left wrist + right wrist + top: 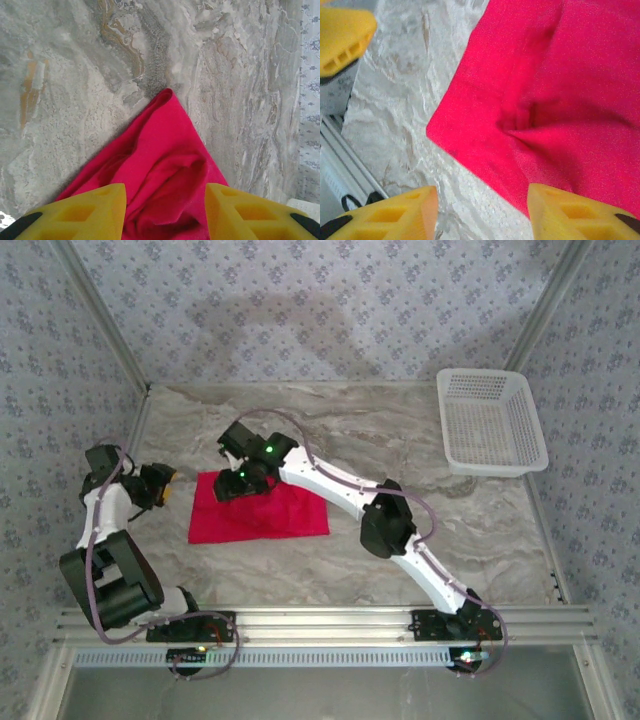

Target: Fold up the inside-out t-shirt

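Note:
The inside-out t-shirt [270, 515] lies as a flat, bright red, roughly rectangular fold on the marbled table, left of centre. My right gripper [233, 484] hovers over its far left corner. In the right wrist view its yellow fingers stand open [481, 196] above the shirt's corner [560, 80], where the cloth is puckered. My left gripper [164, 486] sits just left of the shirt. Its fingers are apart [165, 192], and a rumpled point of the shirt [170, 140] lies beyond and between them, unpinched.
A white plastic basket [480, 373] stands empty at the back right corner. A yellow finger of the left gripper [342, 37] shows at the right wrist view's top left. Patterned walls close in the table. A metal rail [320, 620] runs along the near edge.

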You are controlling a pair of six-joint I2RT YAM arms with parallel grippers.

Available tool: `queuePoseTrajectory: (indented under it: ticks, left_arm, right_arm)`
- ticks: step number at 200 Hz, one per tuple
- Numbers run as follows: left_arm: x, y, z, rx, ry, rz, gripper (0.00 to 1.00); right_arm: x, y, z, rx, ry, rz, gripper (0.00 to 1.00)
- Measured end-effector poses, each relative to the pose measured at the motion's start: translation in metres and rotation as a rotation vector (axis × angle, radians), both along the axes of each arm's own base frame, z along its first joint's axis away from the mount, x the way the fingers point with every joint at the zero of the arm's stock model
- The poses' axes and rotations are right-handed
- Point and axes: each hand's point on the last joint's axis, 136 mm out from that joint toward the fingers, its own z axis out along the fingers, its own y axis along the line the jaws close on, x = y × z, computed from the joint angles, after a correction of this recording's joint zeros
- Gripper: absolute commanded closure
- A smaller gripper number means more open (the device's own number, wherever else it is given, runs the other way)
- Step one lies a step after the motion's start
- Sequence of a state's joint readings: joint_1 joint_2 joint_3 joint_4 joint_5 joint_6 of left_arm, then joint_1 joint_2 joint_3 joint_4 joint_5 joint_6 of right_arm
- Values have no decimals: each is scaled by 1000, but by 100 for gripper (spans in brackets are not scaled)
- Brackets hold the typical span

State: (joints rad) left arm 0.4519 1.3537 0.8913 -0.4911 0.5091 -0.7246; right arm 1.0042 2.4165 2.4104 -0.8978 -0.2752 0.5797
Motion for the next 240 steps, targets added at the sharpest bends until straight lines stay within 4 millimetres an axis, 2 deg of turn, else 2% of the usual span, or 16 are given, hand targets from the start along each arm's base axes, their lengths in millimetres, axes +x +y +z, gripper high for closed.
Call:
queuePoseTrajectory:
  ticks: [15,27,38,48,67,80,94,112,123,152,176,195,203,224,234,240]
  left_arm:
    - [0,-1,1,-2,-4,-2,54]
    - [0,-3,2,-6,-12,-9,54]
    - [-1,-7,4,-10,-18,-21,53]
    - [1,-15,6,-7,-26,-46,53]
    - [5,-49,11,4,-51,-160,51]
    - [7,-80,14,6,-69,-263,50]
    - [4,-111,14,-5,-80,-365,49]
    - [-7,-140,7,-29,-67,-460,48]
    - [-15,-151,1,-41,-53,-498,47]
    - [-35,-171,-17,-62,4,-565,46]
    - [-44,-176,-34,-76,64,-582,46]
    - [-45,-175,-56,-86,139,-577,47]
    - [-46,-175,-65,-90,170,-573,53]
    - [-47,-173,-84,-91,230,-562,89]
    - [-47,-172,-87,-86,241,-559,100]
    - [-47,-172,-88,-83,244,-557,100]
  right_arm:
    - [-6,-6,4,-14,11,4,43]
    - [-11,-20,10,-27,16,-4,44]
    - [-13,-40,18,-38,16,-20,49]
    - [-15,-61,26,-36,18,-43,58]
    - [-6,-107,40,-11,15,-118,79]
    - [9,-136,41,10,18,-185,84]
    - [29,-161,28,17,36,-259,85]
    - [45,-184,-2,-15,80,-326,85]
    - [47,-187,-17,-33,106,-339,84]
    - [49,-176,-42,-39,144,-330,84]
    - [55,-166,-55,-44,167,-333,84]
    - [62,-156,-62,-38,169,-337,84]
    - [64,-153,-65,-35,171,-341,85]
    - [66,-152,-81,-55,191,-370,85]
    - [67,-154,-90,-73,205,-392,86]
    - [67,-156,-97,-88,211,-409,86]
